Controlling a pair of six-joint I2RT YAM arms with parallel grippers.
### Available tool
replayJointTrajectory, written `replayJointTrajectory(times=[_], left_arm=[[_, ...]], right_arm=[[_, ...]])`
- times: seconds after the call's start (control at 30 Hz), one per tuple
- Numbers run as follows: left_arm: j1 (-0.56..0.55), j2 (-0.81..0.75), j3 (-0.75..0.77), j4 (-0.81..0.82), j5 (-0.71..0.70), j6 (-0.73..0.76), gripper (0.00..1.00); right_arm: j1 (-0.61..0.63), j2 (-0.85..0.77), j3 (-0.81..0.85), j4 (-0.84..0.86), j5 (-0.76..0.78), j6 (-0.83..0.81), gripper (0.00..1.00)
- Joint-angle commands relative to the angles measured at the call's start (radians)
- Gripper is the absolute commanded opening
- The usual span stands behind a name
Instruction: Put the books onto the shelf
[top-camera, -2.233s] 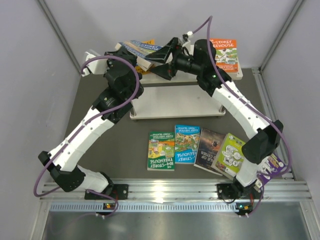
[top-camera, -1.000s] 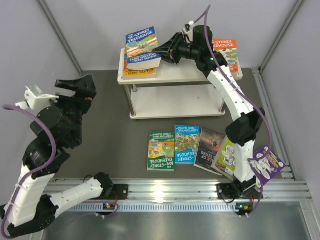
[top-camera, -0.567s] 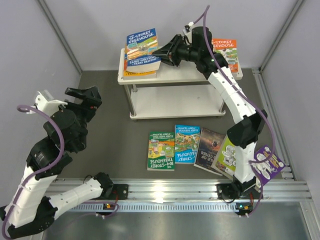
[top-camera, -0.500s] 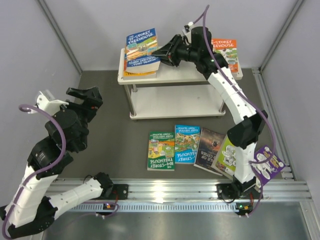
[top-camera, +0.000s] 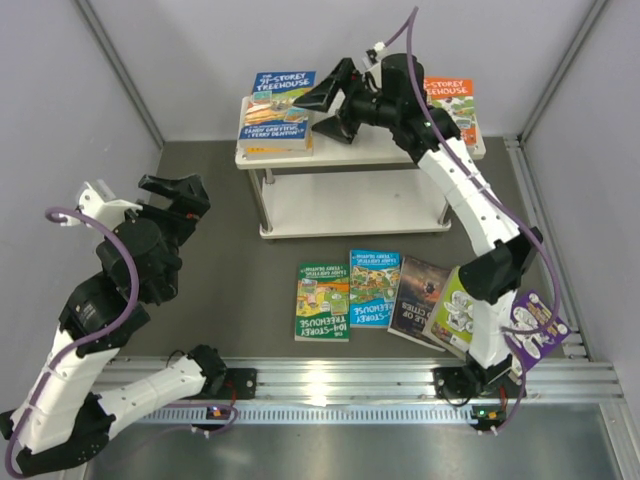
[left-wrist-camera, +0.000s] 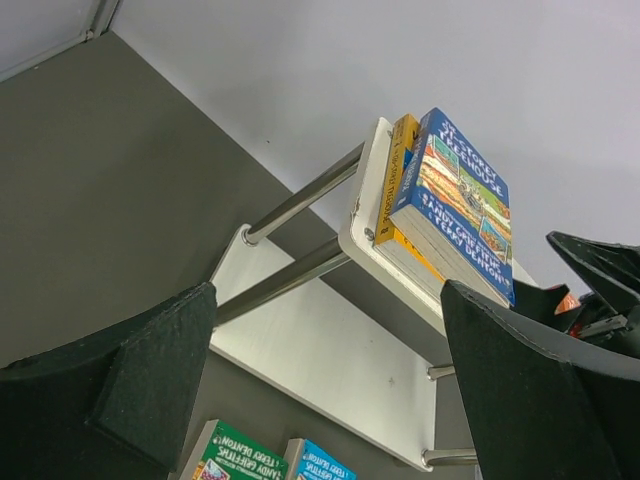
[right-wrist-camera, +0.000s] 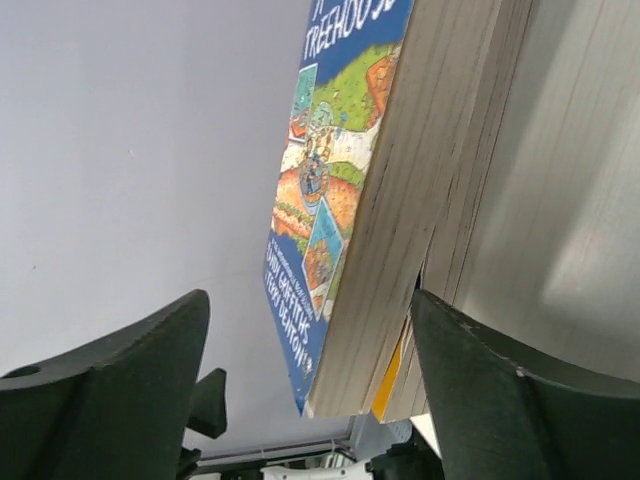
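My right gripper (top-camera: 313, 117), wide open and empty, sits just beside the blue Treehouse book (top-camera: 279, 98) lying far left on the shelf (top-camera: 385, 152); a careless retreat could drag it off.

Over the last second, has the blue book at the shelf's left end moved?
Yes. The blue book has dropped from tilted to flat on the yellow book at the shelf's left end.

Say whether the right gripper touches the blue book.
Cannot tell. Right wrist view: one finger of the right gripper clears the blue book; the other's tip borders its pages, gap unclear.
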Motion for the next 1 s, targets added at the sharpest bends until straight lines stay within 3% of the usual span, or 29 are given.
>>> replayJointTrajectory(times=[0.0, 0.07, 0.27, 0.4, 0.53, 0.63, 0.73, 0.83, 0.9, 0.97], left_arm=[[-0.001, -0.007, 0.001, 0.000, -0.006, 0.017, 0.99], [-0.001, -0.009, 0.002, -0.003, -0.003, 0.019, 0.99], [-0.001, 0.010, -0.008, -0.063, 0.014, 0.022, 0.99], [-0.001, 0.040, -0.083, -0.084, 0.098, 0.034, 0.99], [-0.001, 0.048, -0.255, -0.052, 0.273, 0.013, 0.99], [0.001, 0.063, -0.386, 0.050, 0.503, 0.063, 0.99], [0.005, 0.126, -0.501, 0.116, 0.707, 0.054, 0.99], [0.057, 0.204, -0.620, 0.233, 0.947, 0.057, 0.99], [0.116, 0.263, -0.709, 0.311, 1.122, 0.050, 0.99], [0.154, 0.307, -0.757, 0.406, 1.190, 0.034, 0.99]], right_arm=[[-0.009, -0.094, -0.033, -0.044, 0.023, -0.051, 0.89], [-0.029, -0.113, -0.055, -0.070, 0.032, -0.061, 1.00], [-0.073, -0.186, -0.049, -0.161, 0.081, -0.143, 1.00], [-0.049, -0.327, -0.111, -0.201, 0.125, -0.260, 1.00], [0.052, -0.542, -0.344, -0.192, 0.235, -0.363, 1.00], [0.144, -0.731, -0.649, -0.167, 0.283, -0.378, 1.00], [0.178, -0.870, -1.096, -0.144, 0.247, -0.309, 1.00], [0.191, -0.956, -1.339, -0.132, 0.236, -0.243, 1.00], [0.194, -1.005, -1.412, -0.104, 0.245, -0.220, 1.00], [0.194, -1.025, -1.463, -0.097, 0.259, -0.211, 1.00]])
